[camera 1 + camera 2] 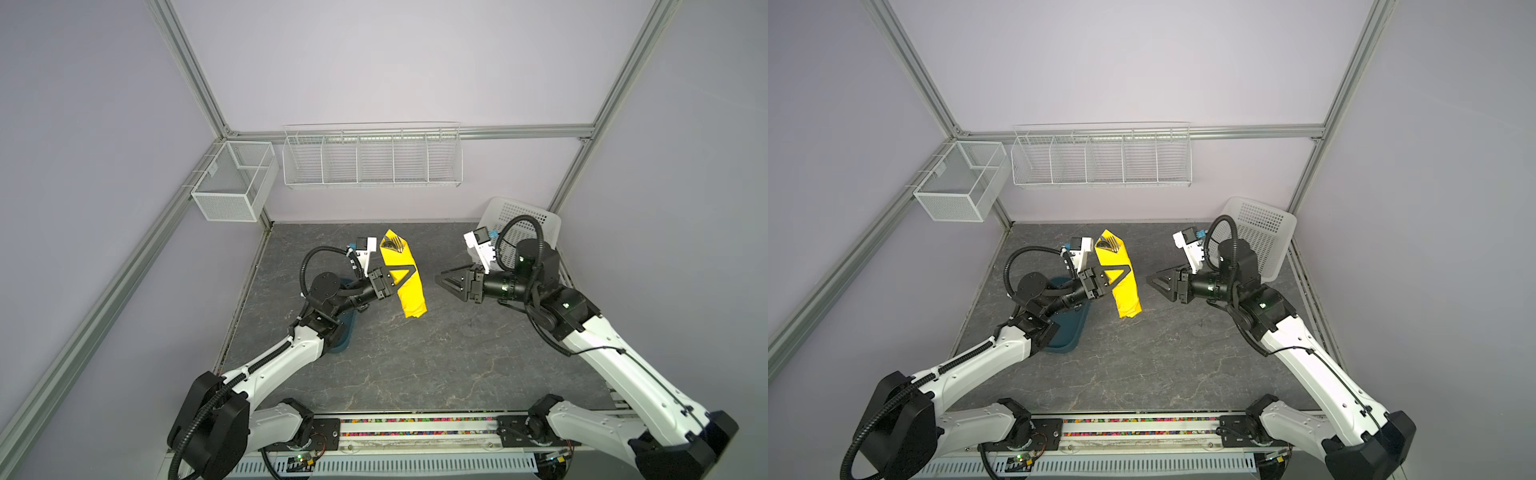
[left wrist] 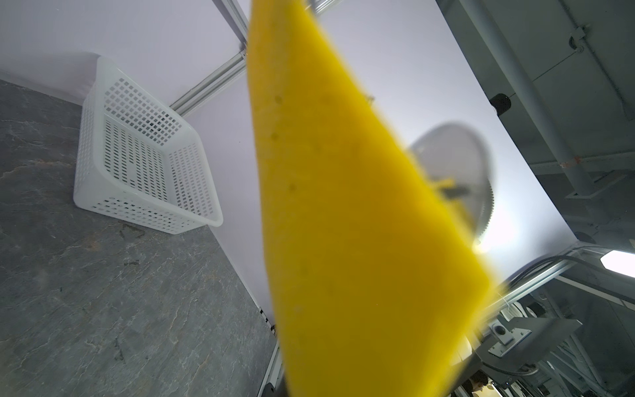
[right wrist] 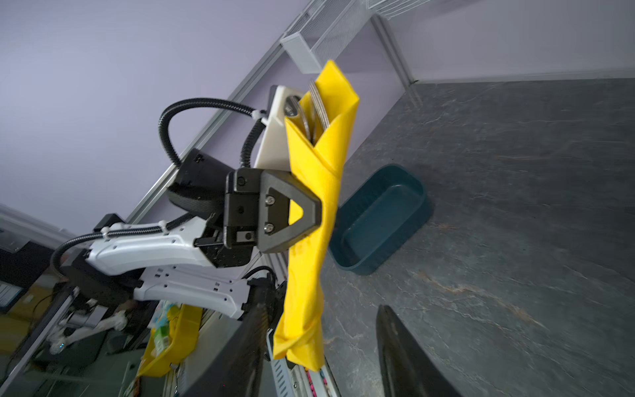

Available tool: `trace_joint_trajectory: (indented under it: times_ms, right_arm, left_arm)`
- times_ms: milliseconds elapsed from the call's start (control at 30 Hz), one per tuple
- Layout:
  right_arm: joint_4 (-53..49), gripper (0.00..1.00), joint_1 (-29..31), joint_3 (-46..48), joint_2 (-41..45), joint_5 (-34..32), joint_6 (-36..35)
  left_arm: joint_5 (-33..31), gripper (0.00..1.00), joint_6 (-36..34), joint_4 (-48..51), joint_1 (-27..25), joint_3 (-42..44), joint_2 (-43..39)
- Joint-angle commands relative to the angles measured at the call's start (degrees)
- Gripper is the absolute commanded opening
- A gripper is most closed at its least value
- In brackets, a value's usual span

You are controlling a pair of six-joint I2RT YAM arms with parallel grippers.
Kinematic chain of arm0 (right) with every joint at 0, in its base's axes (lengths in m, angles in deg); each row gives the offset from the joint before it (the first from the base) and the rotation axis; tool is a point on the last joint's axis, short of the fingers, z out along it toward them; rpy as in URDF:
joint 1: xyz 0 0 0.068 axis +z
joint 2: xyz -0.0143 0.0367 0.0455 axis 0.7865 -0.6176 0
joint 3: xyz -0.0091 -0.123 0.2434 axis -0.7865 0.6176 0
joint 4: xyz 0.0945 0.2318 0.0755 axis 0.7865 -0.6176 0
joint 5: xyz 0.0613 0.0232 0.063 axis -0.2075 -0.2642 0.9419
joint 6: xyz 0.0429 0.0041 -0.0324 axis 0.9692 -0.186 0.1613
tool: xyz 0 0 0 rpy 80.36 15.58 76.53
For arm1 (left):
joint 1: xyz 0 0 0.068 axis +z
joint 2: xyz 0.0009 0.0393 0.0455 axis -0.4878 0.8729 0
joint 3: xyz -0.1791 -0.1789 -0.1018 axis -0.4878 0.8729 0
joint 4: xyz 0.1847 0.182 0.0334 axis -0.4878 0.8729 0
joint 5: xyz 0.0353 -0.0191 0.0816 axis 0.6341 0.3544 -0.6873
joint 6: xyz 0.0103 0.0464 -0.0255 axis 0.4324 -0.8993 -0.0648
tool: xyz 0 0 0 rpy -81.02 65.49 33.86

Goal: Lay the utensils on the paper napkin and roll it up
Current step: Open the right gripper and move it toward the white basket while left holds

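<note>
The left gripper (image 1: pixel 411 268) is clamped around the middle of the paper napkin (image 1: pixel 409 295), a rolled yellow bundle lifted off the table (image 1: pixel 415 365) just right of the teal tray (image 1: pixel 1067 332). The utensils (image 3: pixel 318 110) poke from its open end; fork tines show, the rest is hard to make out. Farther right of the tray, the right gripper (image 1: pixel 441 279) faces the bundle, jaws parted, apparently touching nothing.
</note>
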Motion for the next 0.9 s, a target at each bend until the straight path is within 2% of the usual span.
trace_joint_trajectory:
  times_ms: [0, 100, 133, 200, 300, 367, 433, 567, 867]
  right_arm:
    - [-4.8, 0.57, -2.8, 2.6, 3.3, -16.5, 0.5]
    - [-16.9, 0.60, -5.9, 2.0, 1.4, -38.5, 2.4]
    - [-19.8, 0.61, -7.5, 1.8, 0.0, -41.3, 2.8]
    - [-21.5, 0.61, -12.4, 1.7, -3.4, -37.7, 1.9]
    - [-20.1, 0.62, -16.2, 1.1, -7.4, -32.0, 0.1]
    - [-18.2, 0.65, -16.9, 0.9, -8.9, -32.6, -0.8]
    - [-16.6, 0.73, -17.7, 0.3, -10.9, -32.8, -1.7]
    - [-17.8, 0.79, -20.3, -5.4, -18.4, -29.9, -4.4]
    - [-19.3, 0.86, -22.9, -15.4, -31.6, -27.6, -3.7]
  left_arm:
    - [-1.2, 0.00, -1.0, 0.4, 0.8, 0.7, -2.0]
    - [-2.3, 0.00, -1.9, 3.9, 1.1, 1.0, -2.9]
    - [-2.6, 0.00, -1.9, 4.5, 1.2, 1.1, -3.0]
    - [-2.7, 0.00, -1.9, 5.4, 1.2, 1.1, -3.2]
    - [-2.1, 0.00, -4.0, 6.0, 1.2, 1.0, -3.0]
    - [-2.0, 0.00, -4.5, 6.5, 1.2, 1.1, -3.0]
    - [-2.2, 0.00, -5.1, 7.3, 1.2, 1.1, -3.1]
    - [-1.7, 0.00, -6.2, 8.2, 1.6, 0.6, -2.9]
    - [-3.9, 0.00, -8.6, 13.5, 2.8, 0.3, -4.4]
